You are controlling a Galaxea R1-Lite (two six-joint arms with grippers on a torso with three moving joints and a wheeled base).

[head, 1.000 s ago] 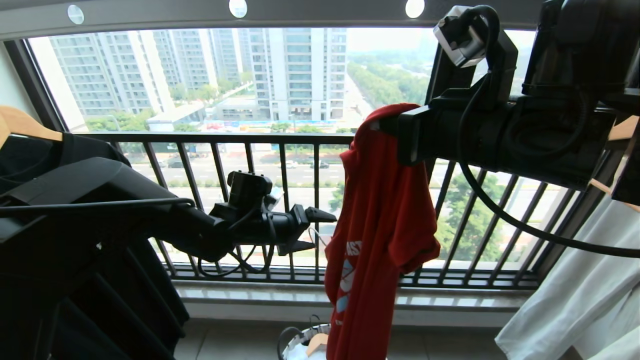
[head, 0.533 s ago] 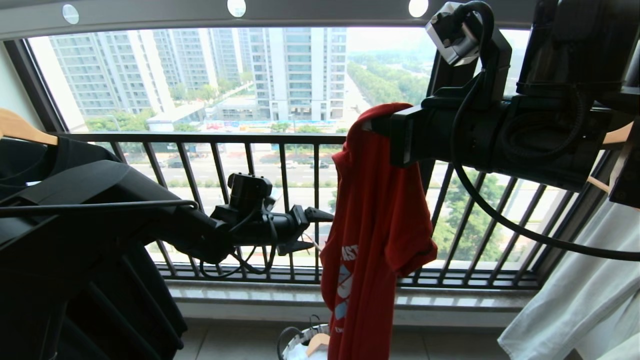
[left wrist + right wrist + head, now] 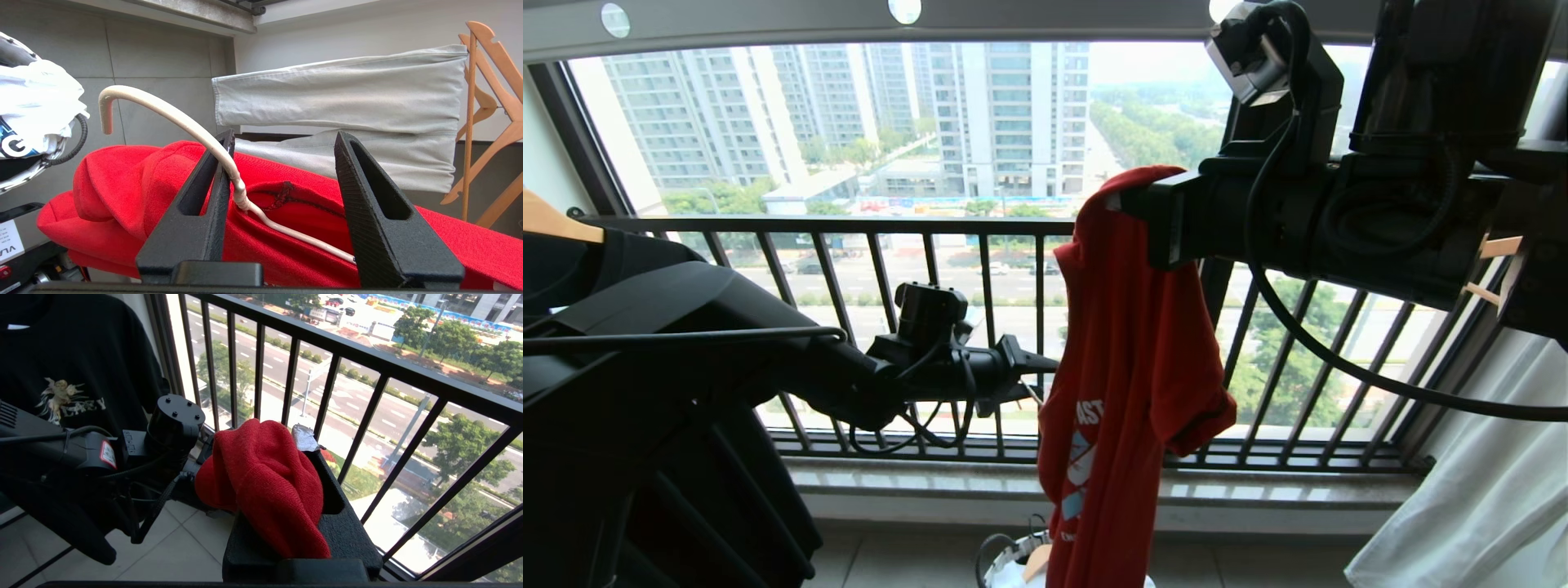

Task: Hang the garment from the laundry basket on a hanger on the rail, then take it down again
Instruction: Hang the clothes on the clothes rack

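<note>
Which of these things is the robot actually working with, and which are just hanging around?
In use: red T-shirt, white wire hanger, right gripper, left gripper.
Just around: black T-shirt, pale grey garment, wooden hangers, laundry basket, overhead rail.

Left of garment (image 3: 1131, 367): open gap, left gripper (image 3: 1036, 377) in it beside collar. Railing (image 3: 931, 327) blocks behind garment. Black shirt (image 3: 645, 269) crowds far left, pale garment (image 3: 1478, 490) right, basket (image 3: 1013, 559) below.
</note>
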